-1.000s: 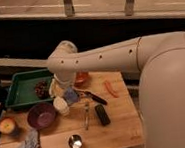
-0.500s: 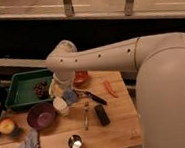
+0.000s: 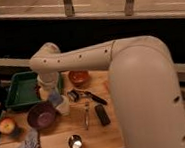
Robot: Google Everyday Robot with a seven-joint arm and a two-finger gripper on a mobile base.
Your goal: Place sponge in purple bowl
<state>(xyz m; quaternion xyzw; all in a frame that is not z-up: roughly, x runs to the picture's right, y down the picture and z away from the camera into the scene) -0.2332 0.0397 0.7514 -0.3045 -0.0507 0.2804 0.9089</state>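
The purple bowl point(image 3: 42, 116) stands on the wooden table point(image 3: 101, 138), at the front left. My gripper point(image 3: 56, 99) hangs at the end of the white arm point(image 3: 79, 60), just above and right of the bowl's rim. It is shut on a bluish sponge point(image 3: 54, 97). A white object point(image 3: 64, 108) sits right below the gripper, beside the bowl.
A green tray point(image 3: 20, 92) lies behind the bowl. An orange bowl point(image 3: 79, 77) is at the back. An apple point(image 3: 6, 126) and a grey-blue cloth point(image 3: 27, 144) are on the left. A metal cup point(image 3: 75, 142), a utensil point(image 3: 86, 114) and a black block point(image 3: 102, 115) lie in the middle.
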